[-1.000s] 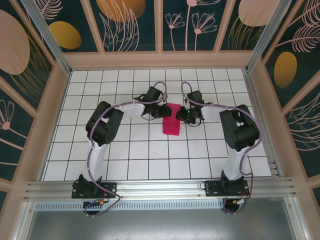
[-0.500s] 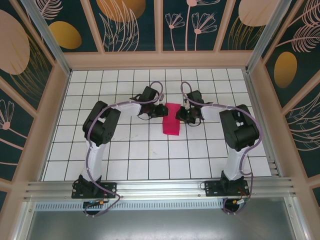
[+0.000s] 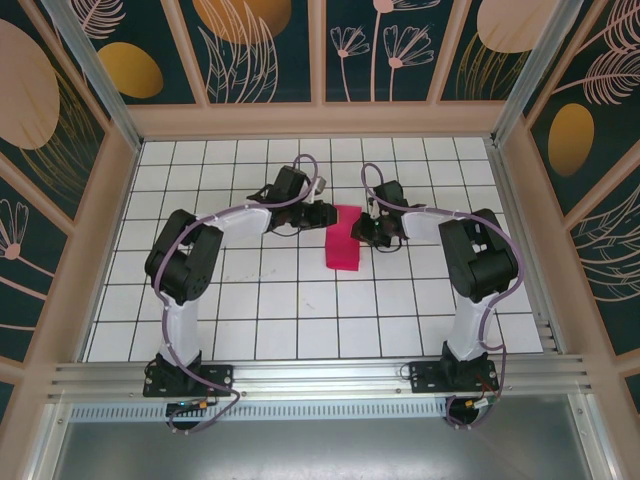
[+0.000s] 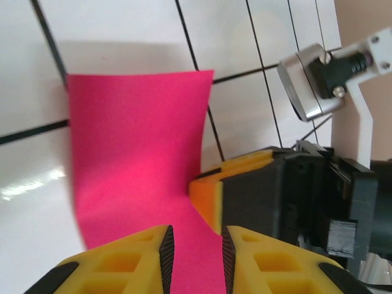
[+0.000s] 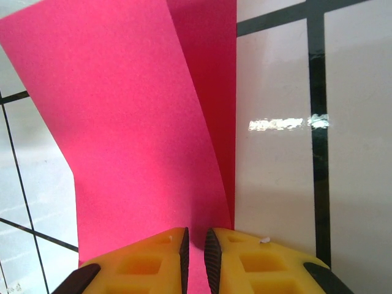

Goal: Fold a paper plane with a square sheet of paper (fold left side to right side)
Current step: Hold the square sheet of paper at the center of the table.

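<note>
The square sheet of paper [image 3: 342,246], folded double, lies mid-desk [image 3: 250,300] between both hands. The right hand [image 5: 195,242] is clenched on its near edge, with the upper layer curling up into the fingers. The left hand [image 4: 193,251] is released, its fingers slightly parted over the sheet's opposite side.

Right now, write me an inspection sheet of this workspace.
Surface: white tiled table with dark grid lines.
Job's things: pink paper folded double into a strip, top layer bowed up.
Clutter: nothing seen.
Pincers: left pincer at the paper's left edge, grip unclear; right pincer nearly closed on the paper's right edge.
Cables: purple cables looped along both arms.
Surroundings: leaf-patterned walls in wooden frames; metal rail at the near edge.
</note>
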Robot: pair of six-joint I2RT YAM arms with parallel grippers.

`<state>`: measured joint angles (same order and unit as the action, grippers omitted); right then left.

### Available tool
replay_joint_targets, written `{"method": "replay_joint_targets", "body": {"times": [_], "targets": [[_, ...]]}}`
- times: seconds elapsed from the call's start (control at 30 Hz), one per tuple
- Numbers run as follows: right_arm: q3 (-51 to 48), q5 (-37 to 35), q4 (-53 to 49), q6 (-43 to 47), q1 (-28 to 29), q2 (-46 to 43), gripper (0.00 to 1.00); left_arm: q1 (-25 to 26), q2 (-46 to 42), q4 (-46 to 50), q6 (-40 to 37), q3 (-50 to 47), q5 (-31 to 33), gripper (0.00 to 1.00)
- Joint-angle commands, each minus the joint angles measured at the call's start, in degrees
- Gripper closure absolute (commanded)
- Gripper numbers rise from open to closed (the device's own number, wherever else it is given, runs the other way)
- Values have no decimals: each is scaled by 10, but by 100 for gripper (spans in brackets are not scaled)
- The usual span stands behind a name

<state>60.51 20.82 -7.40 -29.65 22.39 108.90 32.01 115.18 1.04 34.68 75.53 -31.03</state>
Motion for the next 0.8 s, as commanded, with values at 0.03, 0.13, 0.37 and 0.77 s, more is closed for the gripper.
{"method": "replay_joint_targets", "body": {"times": [0.03,0.13,0.37,0.77], "targets": [[-13,-48,-53,12,5,44,78,13,36,-19,15,-6,-8,69],[-13,-47,-52,11,6,43,78,18,57,-22,18,-3,-1,70],[-11,-38,-43,9,6,38,78,25,71,-16,19,-13,24,70],[24,2,-18,16,-10,-26,78,36,73,-4,17,-45,63,71]]}}
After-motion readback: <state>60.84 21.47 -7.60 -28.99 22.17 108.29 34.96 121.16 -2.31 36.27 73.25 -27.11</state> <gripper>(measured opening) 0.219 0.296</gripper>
